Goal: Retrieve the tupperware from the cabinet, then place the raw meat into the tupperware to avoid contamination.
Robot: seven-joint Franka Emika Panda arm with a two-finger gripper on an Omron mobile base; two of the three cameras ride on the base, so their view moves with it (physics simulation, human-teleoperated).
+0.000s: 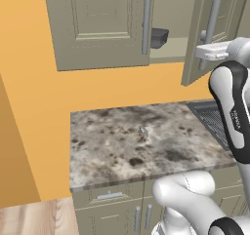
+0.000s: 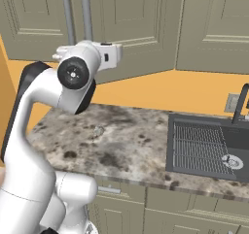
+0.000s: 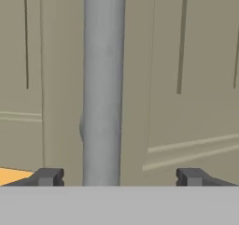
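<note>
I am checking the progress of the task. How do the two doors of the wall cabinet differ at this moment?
The left door lies flat against the cabinet front, while the right door is swung out at an angle. The gap between them shows the shelf and the dark tupperware. The pincer has its jaws spread on either side of the right door's handle; nothing is at the left door's handle. Both doors are olive-grey and panelled, with long vertical grey bar handles.

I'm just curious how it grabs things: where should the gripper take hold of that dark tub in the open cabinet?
Probably by the tupperware rim, across its narrow width, coming in from the front through the gap between the doors. It sits low on the cabinet shelf, half hidden behind the left door.
</note>
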